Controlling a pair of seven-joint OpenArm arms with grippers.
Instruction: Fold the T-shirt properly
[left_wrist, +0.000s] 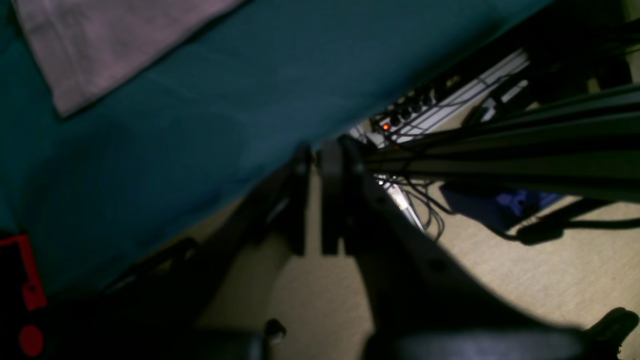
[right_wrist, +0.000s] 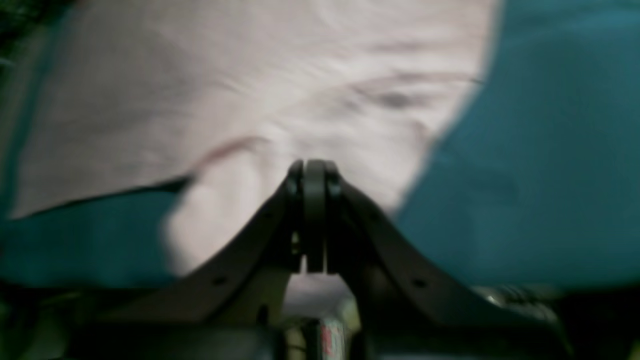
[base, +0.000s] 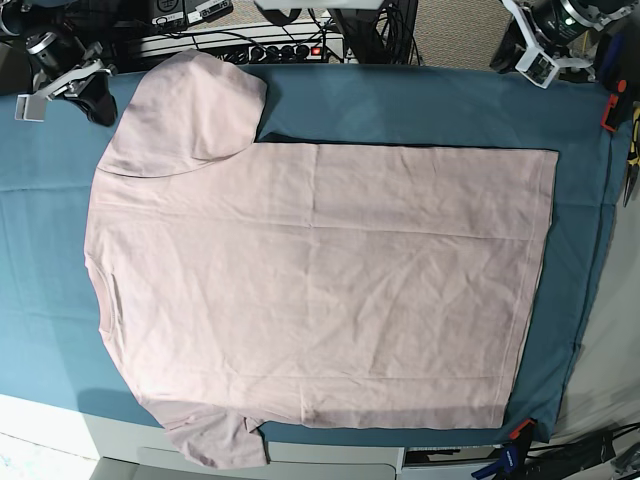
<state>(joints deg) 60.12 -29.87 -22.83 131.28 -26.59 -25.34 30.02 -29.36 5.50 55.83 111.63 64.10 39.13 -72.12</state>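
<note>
The pale pink T-shirt (base: 320, 280) lies spread flat on the teal table cloth (base: 420, 105), plain side up, neck to the left and hem to the right. Its far sleeve (base: 195, 105) lies near the top left. My right gripper (base: 97, 103) is shut just off that sleeve's edge. In the right wrist view the shut right gripper (right_wrist: 315, 167) hovers over pink cloth (right_wrist: 260, 100) with nothing between its fingers. My left gripper (base: 535, 62) sits beyond the table's far right corner. Its fingers (left_wrist: 330, 165) stand almost together, empty, over the floor, and a T-shirt corner (left_wrist: 110, 45) shows at the upper left.
A power strip (base: 290, 48) with cables lies behind the table's far edge. Red-handled tools (base: 612, 105) hang at the right edge. Clamps (base: 515, 440) grip the cloth at the near right corner. A dark frame bar (left_wrist: 500, 150) runs beside the left gripper.
</note>
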